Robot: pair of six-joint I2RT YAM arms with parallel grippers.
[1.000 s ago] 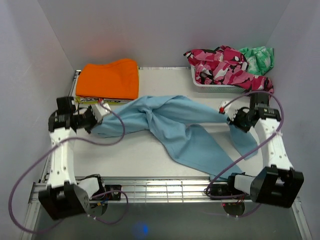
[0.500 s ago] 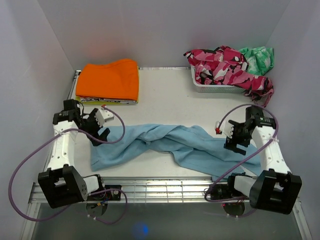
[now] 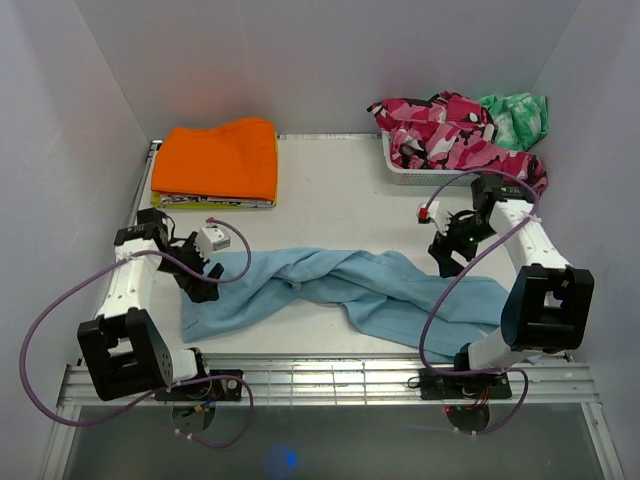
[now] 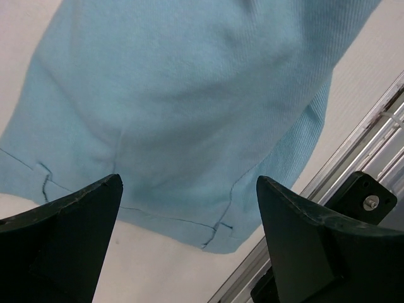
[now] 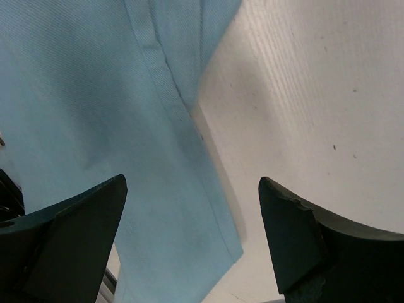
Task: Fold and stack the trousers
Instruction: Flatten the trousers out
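Note:
Light blue trousers (image 3: 340,285) lie loose across the front of the table, twisted in the middle, with nothing holding them. My left gripper (image 3: 202,280) hovers open over their left end; in the left wrist view the hem (image 4: 189,95) lies flat below the spread gripper (image 4: 189,183). My right gripper (image 3: 446,255) is open just above the trousers' right part; in the right wrist view a trouser edge (image 5: 95,95) and bare table (image 5: 315,76) show under the gripper (image 5: 192,183). A folded orange pair (image 3: 215,160) rests at the back left.
A white basket (image 3: 430,172) at the back right holds a pink camouflage garment (image 3: 445,130) and a green one (image 3: 515,112). A metal grille (image 3: 320,380) runs along the front edge. White walls close in the left, right and back sides.
Both grippers have opened and let go of the trousers, which dropped flat toward the front of the table. The right gripper has since moved back toward the basket; the left shifted slightly.

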